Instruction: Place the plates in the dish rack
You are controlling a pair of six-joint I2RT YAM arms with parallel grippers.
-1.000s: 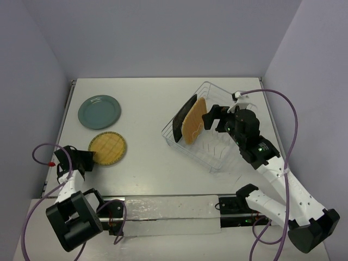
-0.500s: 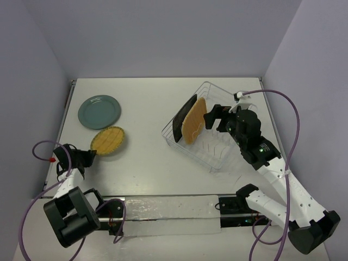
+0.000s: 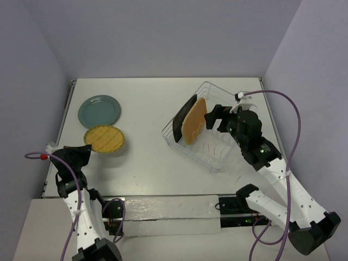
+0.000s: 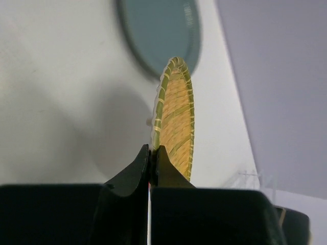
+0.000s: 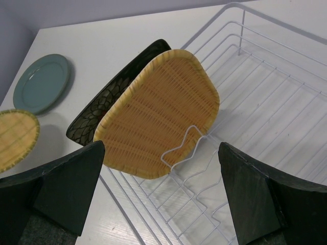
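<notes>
Left hand (image 4: 149, 153) is clamping down on the near rim of the round yellow woven plate (image 3: 104, 139), both fingers (image 4: 138, 168) pressed tight on the weave with no gap showing. The plate is hanging tilted off the counter (image 3: 147, 103) at the left side and casting a shadow on the surface below it. In the left wrist view it is showing nearly edge-on, rim pointing away from the camera.

The teal-grey round plate (image 3: 99, 111) is lying flat on the counter just beyond the yellow one, at the far left. Can't tell whether the two are overlapping or just close.

Mid counter is sitting bare between the left plates and the rack.

The black square plate (image 5: 110, 99) with the white pattern is standing on edge at the left end of the wire dish rack (image 5: 255, 102), leaning left. The tan woven rounded-square plate (image 5: 158, 120) is standing right beside it on its right, leaning the same way, with a bent wire prong crossing in front of its lower edge.

Right hand (image 5: 161, 149) is hovering over the rack just right of the tan plate, fingers spread wide, gripping nothing and touching neither plate.
</notes>
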